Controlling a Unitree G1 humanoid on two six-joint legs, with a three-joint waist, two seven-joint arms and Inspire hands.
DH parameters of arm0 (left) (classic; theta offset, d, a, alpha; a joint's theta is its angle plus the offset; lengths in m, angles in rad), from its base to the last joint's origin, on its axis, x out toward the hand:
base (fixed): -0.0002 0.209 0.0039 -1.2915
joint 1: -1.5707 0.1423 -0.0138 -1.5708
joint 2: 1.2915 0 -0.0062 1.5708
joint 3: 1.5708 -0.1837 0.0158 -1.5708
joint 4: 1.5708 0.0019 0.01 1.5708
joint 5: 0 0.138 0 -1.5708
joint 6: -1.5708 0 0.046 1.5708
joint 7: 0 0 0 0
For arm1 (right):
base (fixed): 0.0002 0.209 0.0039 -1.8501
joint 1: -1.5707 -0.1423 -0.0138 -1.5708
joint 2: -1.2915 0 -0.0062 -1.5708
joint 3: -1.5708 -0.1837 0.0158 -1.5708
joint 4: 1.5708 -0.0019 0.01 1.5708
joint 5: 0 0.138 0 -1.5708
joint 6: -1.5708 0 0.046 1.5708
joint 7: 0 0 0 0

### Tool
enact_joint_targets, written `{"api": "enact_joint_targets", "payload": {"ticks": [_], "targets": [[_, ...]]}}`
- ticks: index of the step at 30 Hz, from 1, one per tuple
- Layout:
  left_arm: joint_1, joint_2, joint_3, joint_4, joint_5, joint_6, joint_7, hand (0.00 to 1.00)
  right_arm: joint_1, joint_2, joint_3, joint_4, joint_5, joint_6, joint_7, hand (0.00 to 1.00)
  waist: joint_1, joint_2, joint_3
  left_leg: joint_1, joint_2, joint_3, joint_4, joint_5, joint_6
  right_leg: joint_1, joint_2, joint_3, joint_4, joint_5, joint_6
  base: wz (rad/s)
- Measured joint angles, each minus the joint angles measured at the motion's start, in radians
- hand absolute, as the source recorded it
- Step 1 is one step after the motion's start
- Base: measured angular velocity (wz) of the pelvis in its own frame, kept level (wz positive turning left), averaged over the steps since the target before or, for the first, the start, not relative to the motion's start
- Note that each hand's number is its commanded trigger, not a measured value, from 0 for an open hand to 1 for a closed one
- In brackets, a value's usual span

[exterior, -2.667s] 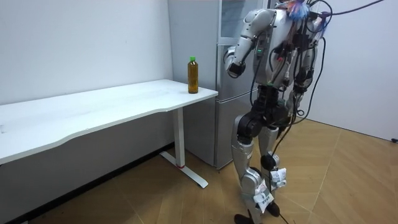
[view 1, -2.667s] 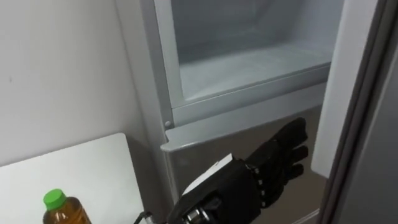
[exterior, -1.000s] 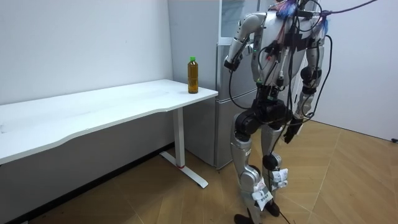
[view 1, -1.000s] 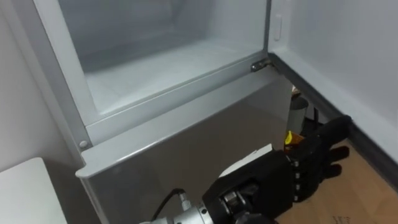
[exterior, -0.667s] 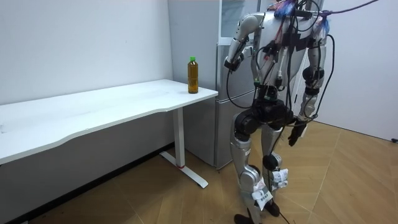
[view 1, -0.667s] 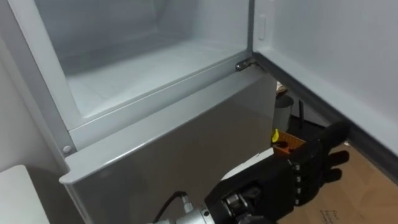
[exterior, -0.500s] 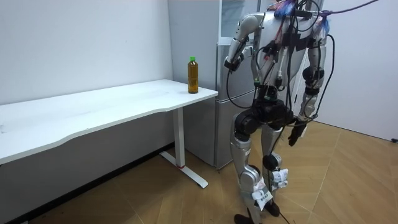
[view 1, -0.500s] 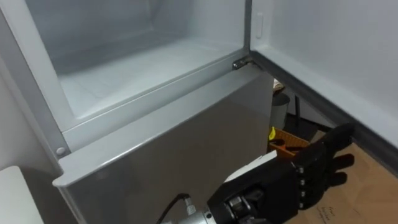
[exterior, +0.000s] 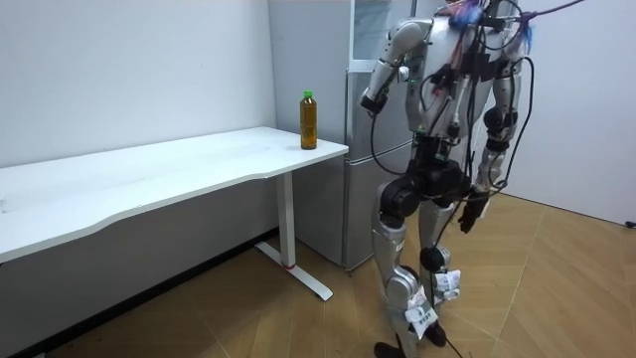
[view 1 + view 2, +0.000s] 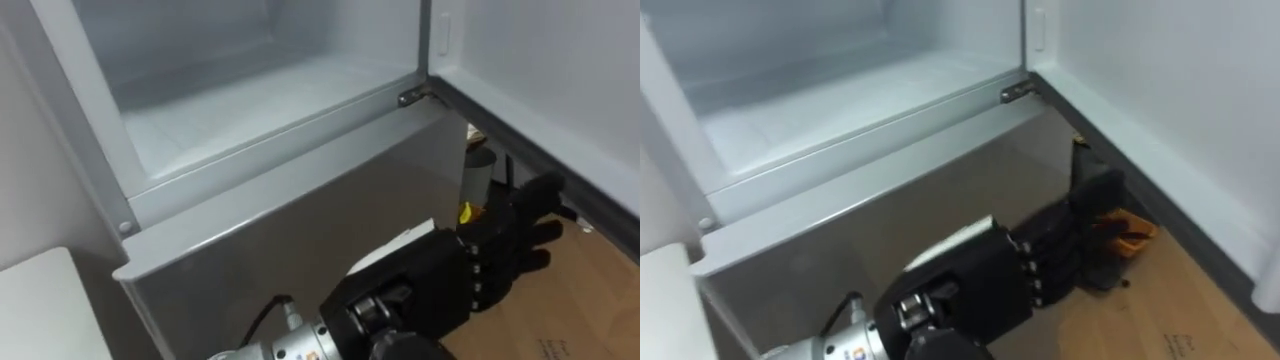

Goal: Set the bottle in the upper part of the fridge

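The bottle [image 9: 309,120], amber with a green cap, stands upright near the corner of the white table [image 9: 179,169]. I stand facing the fridge, a step to the table's right in the room view. The upper fridge compartment [image 10: 250,100] is open and its white shelf is bare. My left hand [image 10: 445,285] is held out in front of the closed lower door [image 10: 290,235], fingers straight, holding nothing. It also shows in the right eye view, as the left hand [image 10: 985,280]. My right hand [image 9: 470,214] hangs by my hip.
The open upper door [image 10: 545,70] stands on the right. A corner of the white table [image 10: 35,310] shows at lower left. Beside the fridge, on the wooden floor, are a dark cylinder [image 10: 478,175], an orange object [image 10: 467,213] and flat cardboard [image 10: 590,300].
My view has swung from the table and bottle to the open fridge, then slightly back left. My right arm still hangs at my side. The left hand stays raised and open.
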Motion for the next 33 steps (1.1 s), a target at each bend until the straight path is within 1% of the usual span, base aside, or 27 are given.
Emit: {"api": "enact_joint_targets", "payload": {"ticks": [1,2,3,4,5,7,8,9,11,12,13,14,15,16,18,19,20,21,23,24,25,26,27,28,29,30,33], "targets": [[0.003,0.001,0.008,-0.01,0.002,0.0,0.004,0.0,0.0,0.002,0.0,0.001,-0.001,-0.001,0.0,0.0,0.004,0.0,0.0001,-0.001,-0.001,-0.006,0.0,0.0,0.0,0.002,-0.002,-0.007,0.0,0.0,0.0,0.37],[0.011,0.001,0.023,-0.029,0.003,-0.005,0.01,0.0,-0.002,0.008,-0.001,0.003,-0.001,-0.007,0.0,0.0,0.017,-0.001,0.0005,-0.002,-0.001,-0.015,0.0,0.0,0.0,0.004,-0.005,-0.021,0.0,0.0,0.0,0.38],[0.023,0.002,0.04,-0.049,0.003,-0.01,0.01,0.0,-0.002,0.013,-0.003,0.006,-0.003,-0.018,0.0,0.0,0.026,-0.003,0.0013,-0.003,-0.002,-0.03,0.0,0.0,-0.001,0.009,-0.007,-0.034,0.0,-0.001,0.001,0.36],[0.03,0.003,0.049,-0.058,0.003,-0.012,0.01,0.0,-0.001,0.015,-0.003,0.007,-0.004,-0.023,0.0,0.0,0.031,-0.006,0.0021,-0.003,-0.002,-0.034,0.0,0.001,-0.001,0.012,-0.009,-0.038,0.0,-0.001,0.001,0.34],[0.046,0.005,0.062,-0.073,0.005,-0.022,0.01,0.0,0.001,0.018,-0.002,0.011,-0.004,-0.03,0.0,0.0,0.046,-0.011,0.0031,0.0,-0.003,-0.042,0.001,0.001,-0.001,0.014,-0.011,-0.049,0.0,-0.002,0.001,0.29],[0.058,0.005,0.08,-0.101,0.045,-0.03,0.016,0.0,0.007,0.024,0.001,0.012,-0.003,-0.035,0.0,0.0,0.063,-0.022,0.0018,-0.004,-0.005,-0.066,0.006,0.001,-0.001,0.017,-0.015,-0.061,0.0,-0.007,0.002,0.28],[0.058,0.005,0.085,-0.116,0.07,-0.037,0.027,0.0,0.008,0.029,0.001,0.018,-0.002,-0.038,0.0,0.0,0.076,-0.031,0.0012,-0.007,-0.008,-0.083,0.011,0.003,0.0,0.02,-0.018,-0.073,0.001,-0.01,0.003,0.32],[0.06,0.005,0.085,-0.125,0.095,-0.05,0.036,0.0,0.007,0.031,0.001,0.029,-0.002,-0.041,0.0,0.0,0.088,-0.038,-0.0021,-0.012,-0.01,-0.097,0.014,0.003,0.001,0.021,-0.021,-0.084,0.0,-0.01,0.003,0.3],[0.08,0.005,0.086,-0.152,0.128,-0.063,0.044,0.0,0.007,0.031,0.0,0.035,-0.011,-0.047,-0.001,0.0,0.106,-0.042,-0.0047,-0.017,-0.013,-0.111,0.014,0.007,0.002,0.021,-0.025,-0.093,0.0,-0.01,0.003,0.22],[0.098,0.013,0.094,-0.173,0.142,-0.068,0.045,0.0,0.007,0.031,0.0,0.036,-0.028,-0.054,-0.007,0.0,0.114,-0.042,-0.0052,-0.021,-0.014,-0.121,0.017,0.008,0.003,0.025,-0.029,-0.114,0.001,-0.01,0.002,0.23],[0.105,0.015,0.1,-0.184,0.142,-0.069,0.046,0.0,0.006,0.031,0.0,0.035,-0.039,-0.056,-0.011,0.0,0.114,-0.042,-0.0054,-0.025,-0.015,-0.128,0.021,0.008,0.004,0.027,-0.031,-0.119,0.001,-0.01,0.003,0.36],[0.11,0.023,0.115,-0.196,0.142,-0.075,0.048,0.0,0.005,0.031,0.0,0.035,-0.055,-0.06,-0.017,0.0,0.117,-0.042,-0.0056,-0.032,-0.018,-0.148,0.028,0.009,0.005,0.032,-0.036,-0.139,-0.001,-0.01,0.003,0.33],[0.111,0.027,0.133,-0.197,0.145,-0.082,0.052,0.0,0.008,0.03,0.0,0.035,-0.063,-0.066,-0.022,0.0,0.136,-0.042,-0.0059,-0.032,-0.018,-0.155,0.03,0.009,0.006,0.033,-0.037,-0.143,0.001,-0.01,0.003,0.27],[0.112,0.027,0.141,-0.197,0.15,-0.087,0.055,0.0,0.008,0.03,0.0,0.035,-0.068,-0.067,-0.025,0.0,0.14,-0.042,-0.0061,-0.033,-0.018,-0.158,0.03,0.009,0.006,0.034,-0.036,-0.145,0.001,-0.01,0.003,0.19],[0.117,0.027,0.18,-0.198,0.156,-0.097,0.089,0.0,0.008,0.029,0.0,0.033,-0.094,-0.077,-0.027,0.0,0.16,-0.041,-0.0062,-0.035,-0.018,-0.174,0.031,0.009,0.005,0.041,-0.038,-0.163,-0.001,-0.01,0.003,0.2],[0.119,0.027,0.189,-0.198,0.157,-0.099,0.096,0.0,0.007,0.029,0.0,0.033,-0.1,-0.077,-0.027,0.0,0.163,-0.042,-0.0059,-0.035,-0.019,-0.178,0.032,0.01,0.005,0.045,-0.038,-0.168,-0.002,-0.011,0.003,0.19],[0.132,0.028,0.207,-0.198,0.159,-0.109,0.108,0.0,0.005,0.03,0.001,0.033,-0.112,-0.078,-0.027,0.0,0.169,-0.042,-0.0075,-0.035,-0.019,-0.184,0.033,0.01,0.005,0.052,-0.039,-0.175,-0.01,-0.011,0.003,0.14],[0.148,0.024,0.228,-0.203,0.161,-0.115,0.119,0.0,0.004,0.032,0.001,0.033,-0.123,-0.082,-0.032,0.0,0.182,-0.039,-0.0121,-0.035,-0.019,-0.184,0.033,0.01,0.005,0.055,-0.039,-0.177,-0.014,-0.011,0.002,0.1],[0.168,0.02,0.263,-0.219,0.167,-0.118,0.136,0.0,0.013,0.032,-0.001,0.033,-0.136,-0.099,-0.034,0.0,0.191,-0.036,-0.0148,-0.033,-0.02,-0.193,0.033,0.01,0.004,0.059,-0.039,-0.181,-0.016,-0.012,0.002,0.09],[0.176,0.02,0.302,-0.239,0.18,-0.118,0.147,0.0,0.017,0.033,-0.004,0.032,-0.144,-0.107,-0.036,0.0,0.203,-0.036,-0.0152,-0.033,-0.02,-0.196,0.032,0.011,0.003,0.06,-0.038,-0.183,-0.016,-0.013,0.001,0.09],[0.177,0.02,0.321,-0.25,0.182,-0.119,0.157,0.0,0.022,0.034,-0.006,0.032,-0.146,-0.11,-0.038,0.0,0.21,-0.037,-0.0153,-0.033,-0.019,-0.198,0.032,0.011,0.003,0.061,-0.038,-0.185,-0.016,-0.013,0.0,0.11],[0.18,0.02,0.357,-0.268,0.184,-0.131,0.181,0.0,0.03,0.035,-0.01,0.032,-0.156,-0.111,-0.046,0.0,0.217,-0.039,-0.0162,-0.033,-0.02,-0.207,0.03,0.012,0.001,0.066,-0.038,-0.193,-0.019,-0.014,0.0,0.16],[0.192,0.02,0.393,-0.283,0.184,-0.154,0.204,0.0,0.034,0.037,-0.013,0.031,-0.169,-0.11,-0.056,0.0,0.22,-0.04,-0.0174,-0.032,-0.02,-0.212,0.029,0.012,0.0,0.068,-0.038,-0.194,-0.019,-0.016,-0.001,0.17],[0.202,0.02,0.412,-0.293,0.185,-0.163,0.215,0.0,0.034,0.037,-0.013,0.029,-0.172,-0.11,-0.06,0.0,0.223,-0.04,-0.0174,-0.032,-0.02,-0.214,0.029,0.013,0.0,0.069,-0.038,-0.195,-0.019,-0.016,-0.001,0.12],[0.218,0.019,0.444,-0.302,0.186,-0.181,0.231,0.0,0.039,0.039,-0.013,0.02,-0.175,-0.111,-0.07,0.0,0.229,-0.04,-0.0174,-0.033,-0.02,-0.219,0.029,0.013,0.0,0.072,-0.038,-0.199,-0.019,-0.017,-0.002,0.08],[0.223,0.017,0.463,-0.304,0.186,-0.188,0.245,0.0,0.055,0.041,-0.012,0.0,-0.174,-0.111,-0.079,0.0,0.244,-0.041,-0.0176,-0.032,-0.02,-0.222,0.03,0.013,-0.001,0.078,-0.038,-0.206,-0.019,-0.017,-0.002,0.1],[0.224,0.017,0.51,-0.304,0.2,-0.204,0.28,0.0,0.068,0.055,-0.012,-0.008,-0.175,-0.131,-0.102,0.0,0.256,-0.047,-0.017,-0.029,-0.023,-0.248,0.031,0.014,-0.002,0.099,-0.04,-0.232,-0.031,-0.017,-0.002,0.24]]}}
